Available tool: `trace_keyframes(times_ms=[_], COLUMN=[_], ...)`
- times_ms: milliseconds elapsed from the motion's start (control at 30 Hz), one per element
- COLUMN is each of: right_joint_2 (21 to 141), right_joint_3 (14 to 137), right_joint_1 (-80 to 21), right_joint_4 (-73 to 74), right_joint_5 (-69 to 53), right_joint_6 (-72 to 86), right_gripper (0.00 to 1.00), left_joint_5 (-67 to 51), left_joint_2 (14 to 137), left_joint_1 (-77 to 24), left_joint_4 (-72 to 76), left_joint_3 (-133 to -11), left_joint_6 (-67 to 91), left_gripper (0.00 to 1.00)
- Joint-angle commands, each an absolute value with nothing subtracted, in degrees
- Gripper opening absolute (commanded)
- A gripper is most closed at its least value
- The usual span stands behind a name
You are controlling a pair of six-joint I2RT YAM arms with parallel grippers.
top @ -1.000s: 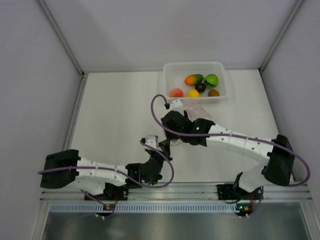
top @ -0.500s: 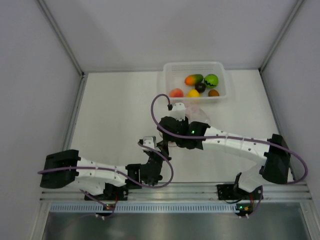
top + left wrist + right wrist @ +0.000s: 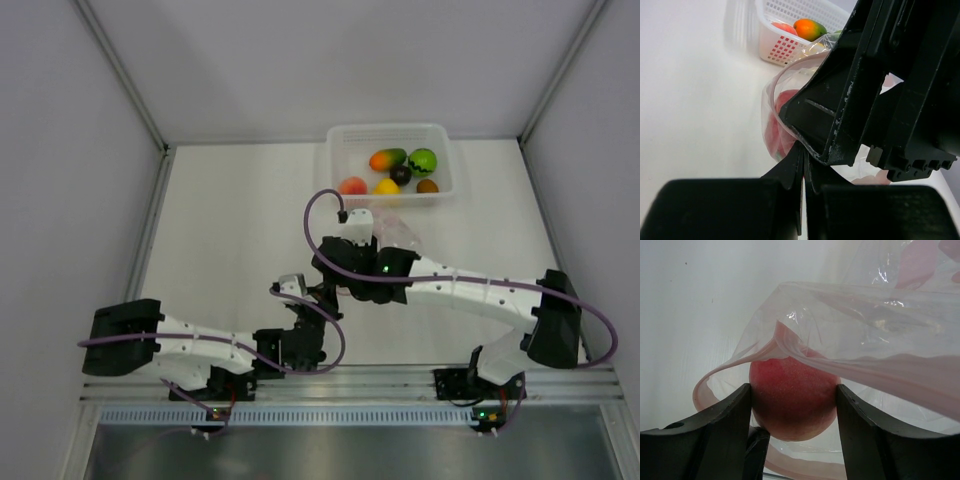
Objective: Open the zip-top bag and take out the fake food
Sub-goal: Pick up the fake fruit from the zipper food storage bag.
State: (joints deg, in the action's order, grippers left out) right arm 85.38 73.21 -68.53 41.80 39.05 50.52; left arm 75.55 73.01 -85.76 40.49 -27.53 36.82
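The clear zip-top bag (image 3: 398,232) lies just in front of the tray, its mouth pulled toward the arms. My left gripper (image 3: 804,159) is shut on the bag's near edge (image 3: 771,107). My right gripper (image 3: 792,390) reaches into the open mouth of the bag (image 3: 880,320) and is shut on a pink-red fruit (image 3: 790,405), with the pink zip strip (image 3: 725,372) curving round it. The same fruit shows through the plastic in the left wrist view (image 3: 781,125). In the top view the two grippers meet near the table's middle, and the right wrist (image 3: 352,265) hides the fruit.
A white rectangular tray (image 3: 335,150) at the back holds a mango (image 3: 387,158), a green fruit (image 3: 422,160), a dark purple one (image 3: 401,174), a yellow one (image 3: 387,186), a brown one (image 3: 427,185) and a peach one (image 3: 352,185). Grey walls stand on both sides.
My right gripper has moved slightly toward the near side, drawing the bag with it. My left gripper has hardly moved, still pinching the bag.
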Motion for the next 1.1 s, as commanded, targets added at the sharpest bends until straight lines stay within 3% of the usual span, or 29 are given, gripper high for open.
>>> trace_keyframes(times_ms=[0,167,333,667,1067], right_joint_2=[83.86,83.50,81.65,89.73,88.69], right_joint_3=[74.88,76.02,76.11,82.52,84.64], right_joint_1=[-73.12,-74.00,-75.14,-78.40,-69.88], right_joint_4=[46.94,44.38,44.21,51.85,53.27], right_joint_5=[31.29,26.28,31.72,41.91,42.27], right_joint_6=[49.75,47.46,49.21,48.17,42.10], right_gripper=[0.00,0.00,0.00,0.00,0.00], left_joint_5=[78.49,78.05,77.34,75.85,78.75], left_joint_2=[72.51,73.04,72.60,71.63,68.65], left_joint_1=[-84.81,-84.81,-84.81,-85.25,-85.34], left_joint_4=[46.23,46.23,46.23,46.23,46.14], left_joint_3=[-29.80,-29.88,-29.27,-29.80,-24.70], left_joint_6=[38.85,38.85,39.64,37.71,37.09], left_gripper=[0.00,0.00,0.00,0.00,0.00])
